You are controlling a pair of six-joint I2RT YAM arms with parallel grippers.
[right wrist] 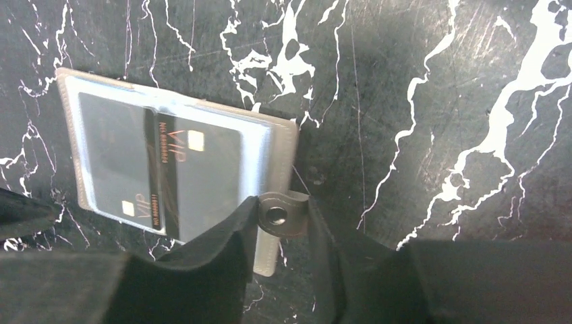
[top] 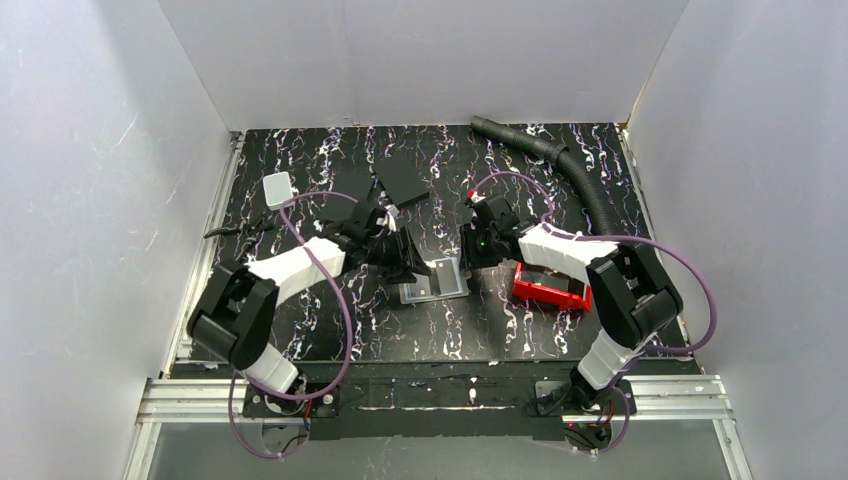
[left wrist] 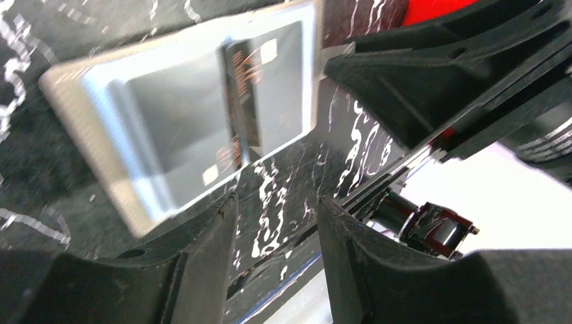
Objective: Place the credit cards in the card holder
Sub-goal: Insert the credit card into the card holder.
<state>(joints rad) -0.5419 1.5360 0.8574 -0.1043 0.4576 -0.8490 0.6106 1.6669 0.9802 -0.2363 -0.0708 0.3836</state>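
The card holder [top: 436, 282] lies open and flat on the marbled table, glossy pockets up. Two dark credit cards [right wrist: 202, 179] sit side by side under its clear pockets, each showing a small chip and "VIP" lettering; both also show in the left wrist view [left wrist: 241, 101]. My right gripper [right wrist: 282, 202] is closing on the holder's snap tab [right wrist: 276, 216] at its right edge, with the tab between the fingers. My left gripper [left wrist: 278, 199] hovers at the holder's left side [top: 412, 258], jaws apart with only table between them.
A red tray [top: 550, 288] lies just right of the holder, under the right arm. Two black slabs [top: 400, 178] and a small white box [top: 278, 188] lie at the back left. A black corrugated hose [top: 570, 165] curves along the back right. White walls enclose the table.
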